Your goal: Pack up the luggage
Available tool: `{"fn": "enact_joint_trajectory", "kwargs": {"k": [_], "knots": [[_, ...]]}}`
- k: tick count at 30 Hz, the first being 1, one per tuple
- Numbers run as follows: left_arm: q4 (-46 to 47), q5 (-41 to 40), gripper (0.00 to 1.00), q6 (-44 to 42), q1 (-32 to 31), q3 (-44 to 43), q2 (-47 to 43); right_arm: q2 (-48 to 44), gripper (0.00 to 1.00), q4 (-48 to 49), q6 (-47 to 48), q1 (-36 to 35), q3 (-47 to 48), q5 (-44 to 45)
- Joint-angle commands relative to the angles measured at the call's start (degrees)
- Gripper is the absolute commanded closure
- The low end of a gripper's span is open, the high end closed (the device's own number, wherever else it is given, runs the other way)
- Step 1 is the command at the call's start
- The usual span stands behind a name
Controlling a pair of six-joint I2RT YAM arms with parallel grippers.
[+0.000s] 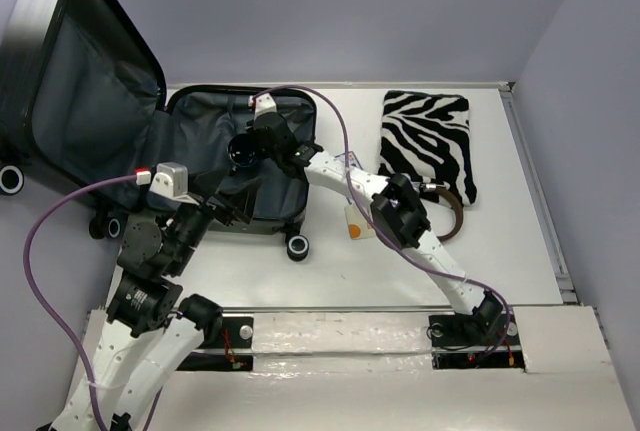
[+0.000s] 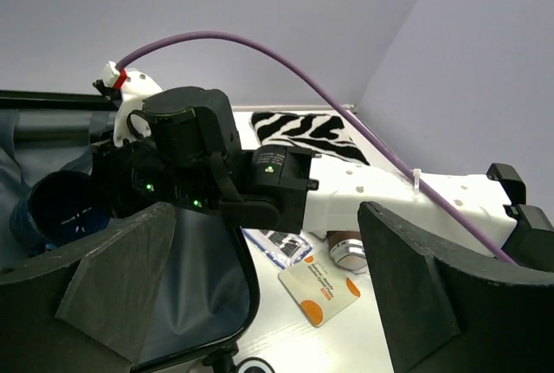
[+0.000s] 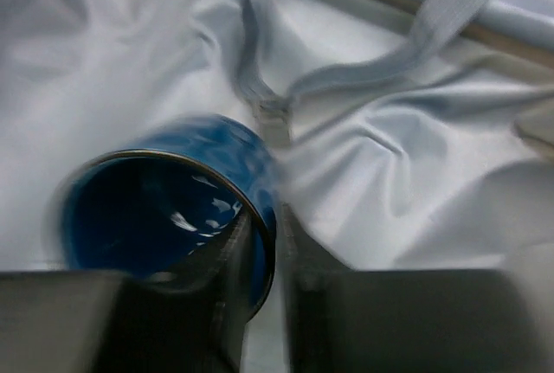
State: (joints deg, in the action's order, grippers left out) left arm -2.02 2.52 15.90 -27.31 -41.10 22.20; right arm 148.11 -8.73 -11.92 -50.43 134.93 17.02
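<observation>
Right wrist view puts the right gripper (image 3: 264, 247) low over the dark grey fabric lining of the luggage (image 1: 200, 119), a small hard-shell wheeled suitcase lying open on the white worktop (image 1: 330, 281) with its lid raised on its left side. This gripper is narrow. One finger sits inside and one outside the wall of a glossy blue cup (image 3: 164, 209), which it holds by the rim. The cup lies tilted on the lining in the far half of the luggage's base, just beside a pale grey webbing strap (image 3: 446, 14) and its buckle. The picture is smeared, so I cannot judge how firm the pinch is.

The left gripper (image 2: 267, 210) stands wide with nothing between its fingers. It sits at the near wall of the luggage and faces the right arm's wrist. A zebra-striped cloth (image 1: 425, 141) lies well to the right of the luggage, and an orange-and-white card (image 1: 357, 223) lies near the luggage's near right corner.

The main risk, as I judge it, is the cup itself. It is round and rests on slack, creased lining, so once released it could roll toward the luggage's wall or under the strap. A finger drawn out past the buckle could also snag the webbing and drag the cup along. With both arms close over the luggage's base, a careless retreat might knock wrist against gripper.
</observation>
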Motion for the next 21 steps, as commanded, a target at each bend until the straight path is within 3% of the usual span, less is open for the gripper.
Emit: {"fn": "enact_joint_trajectory", "kwargs": {"k": [1, 4, 9, 11, 14, 16, 18, 19, 21], "knots": [[2.1, -0.9, 0.01, -0.3, -0.5, -2.3, -0.5, -3.1, 0.61, 12.7, -2.3, -1.7, -1.2, -1.4], [2.1, -0.9, 0.01, -0.2, -0.5, -2.2, -0.2, -6.8, 0.41, 13.4, -1.6, -1.7, -3.8, -2.7], [2.1, 0.3, 0.01, 0.5, -0.4, -1.9, 0.4, -14.8, 0.27, 13.7, 0.7, -2.7, -11.9, -3.3], [2.1, 0.9, 0.01, 0.7, -0.4, -1.7, 1.0, -19.9, 0.27, 14.0, 0.7, -2.7, -15.1, -4.4], [2.2, 0.9, 0.01, 0.7, -0.3, -1.5, 1.4, -28.2, 0.29, 13.7, 1.6, -2.7, -22.8, -4.5], [2.3, 0.7, 0.01, 0.9, -0.2, -1.4, 1.6, -33.2, 0.42, 12.6, 1.7, -2.7, -28.1, -3.0], [2.3, 0.6, 0.01, 0.9, 0.0, -1.4, 1.9, -40.4, 0.47, 8.0, 0.8, -0.6, -36.4, -0.6], [2.3, 0.7, 0.01, 1.0, 0.1, -1.3, 2.0, -42.6, 0.59, 5.2, -1.8, 0.6, -39.4, -0.2], [2.4, 0.9, 0.01, 1.0, 0.2, -1.3, 2.1, -47.1, 0.62, -1.5, -5.0, 4.8, -49.6, 0.6]]}}
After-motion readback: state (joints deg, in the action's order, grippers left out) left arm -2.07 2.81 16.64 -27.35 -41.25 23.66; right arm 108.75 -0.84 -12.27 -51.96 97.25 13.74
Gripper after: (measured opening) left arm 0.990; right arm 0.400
